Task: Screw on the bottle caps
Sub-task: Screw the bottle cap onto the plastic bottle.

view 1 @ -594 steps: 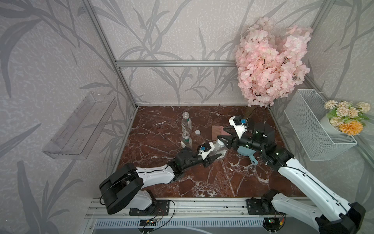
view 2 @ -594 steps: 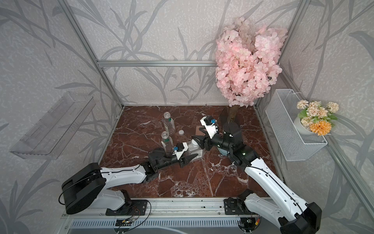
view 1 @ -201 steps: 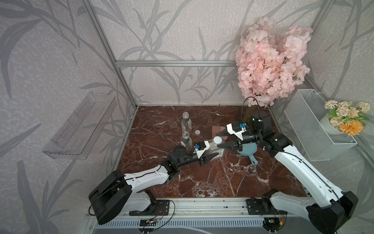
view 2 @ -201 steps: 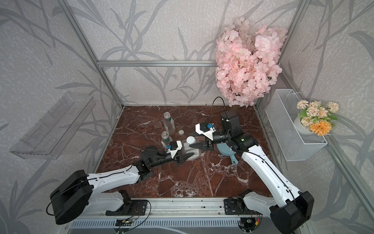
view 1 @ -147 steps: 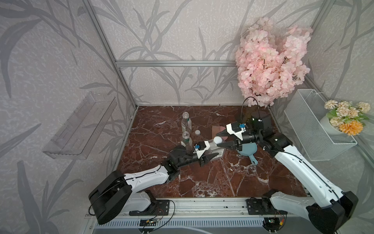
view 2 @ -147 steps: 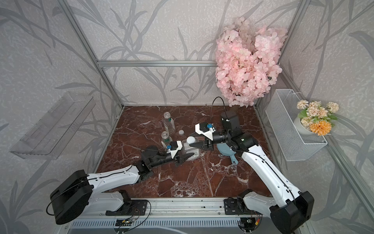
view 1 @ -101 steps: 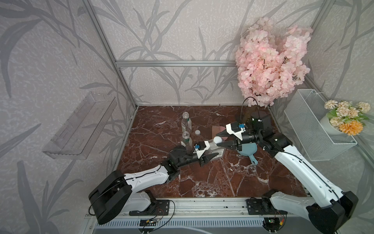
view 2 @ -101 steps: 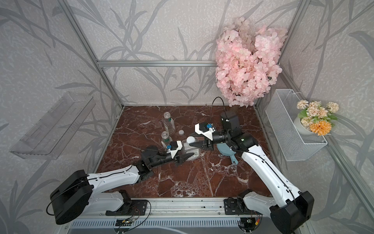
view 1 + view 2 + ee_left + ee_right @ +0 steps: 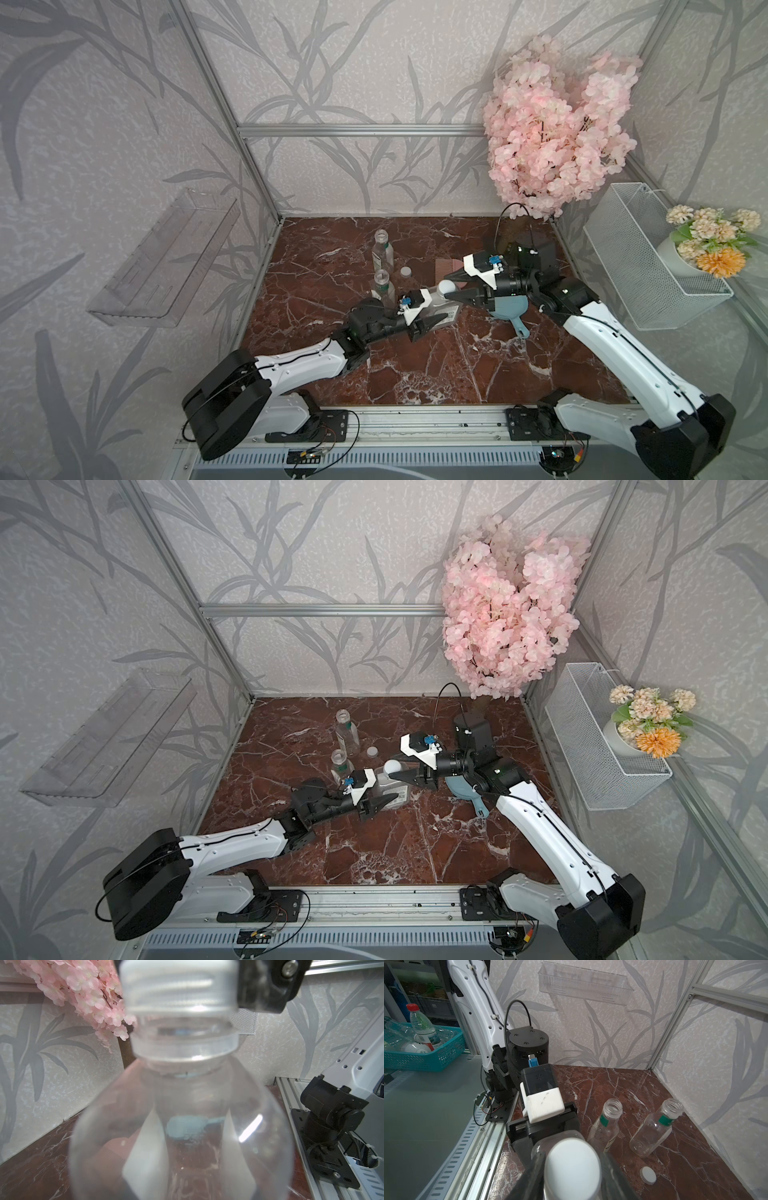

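Right gripper point(image 9: 451, 286) is clamping shut on the white cap point(image 9: 572, 1164), with its fingers point(image 9: 529, 1180) pressing either side of it. The cap is sitting on the neck of the wide bottle point(image 9: 180, 1126) at mid-table point(image 9: 415, 374). Left gripper point(image 9: 434, 311) is closing around that bottle's body and bracing it.

Risks from here:
- Cross-threading. The skirt is showing a gap above the neck ring, and the left wrist view is too blurred to say whether the cap is lying level. A tilted start would be jamming the thread.
- Bottle turning with the cap. The clear wall is smooth and probably soft, so a light hold lets it spin and a hard one dents it.
- Fingers slipping round the smooth cap instead of driving it.
- Left gripper's body is lying just beside the nearer of the two round bottles point(image 9: 609, 1124), both open-necked. A sideways shift could be tipping it onto the farther one point(image 9: 656, 1128).
- Loose cap point(image 9: 648, 1175) is lying flat near those bottles and could be getting nudged away. A third cap is not showing on the table.

Writing: the wide bottle's white label point(image 9: 451, 318) is carrying small print, too small to read. The round bottles are wearing green bands with no legible words.
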`<action>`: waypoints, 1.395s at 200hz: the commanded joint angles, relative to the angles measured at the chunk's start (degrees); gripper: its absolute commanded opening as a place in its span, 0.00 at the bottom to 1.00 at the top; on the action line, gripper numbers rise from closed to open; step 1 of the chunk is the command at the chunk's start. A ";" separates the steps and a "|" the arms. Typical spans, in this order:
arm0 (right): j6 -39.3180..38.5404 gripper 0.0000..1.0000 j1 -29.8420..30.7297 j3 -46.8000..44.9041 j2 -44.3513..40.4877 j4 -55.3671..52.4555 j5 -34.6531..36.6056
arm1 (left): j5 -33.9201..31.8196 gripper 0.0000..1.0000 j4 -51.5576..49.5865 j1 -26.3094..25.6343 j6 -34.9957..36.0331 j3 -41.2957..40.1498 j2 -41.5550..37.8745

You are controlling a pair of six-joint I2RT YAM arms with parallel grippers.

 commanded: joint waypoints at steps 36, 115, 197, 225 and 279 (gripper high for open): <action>9.93 0.33 0.46 -7.41 -2.11 7.76 12.40 | -3.61 0.22 7.85 0.20 1.44 3.29 -2.29; 20.48 0.32 5.90 -15.04 -2.57 17.85 31.02 | -6.50 0.22 10.37 0.20 1.70 3.87 -0.84; 28.15 0.29 14.28 -19.74 -1.25 25.71 52.99 | -11.45 0.22 11.45 0.18 2.23 3.31 -0.43; 29.14 0.29 15.46 -19.87 -1.05 26.29 54.36 | -12.10 0.22 11.27 0.17 2.43 3.06 -0.07; 29.30 0.30 15.45 -17.57 -2.57 24.79 53.47 | -12.91 0.22 11.40 0.19 1.73 1.62 1.68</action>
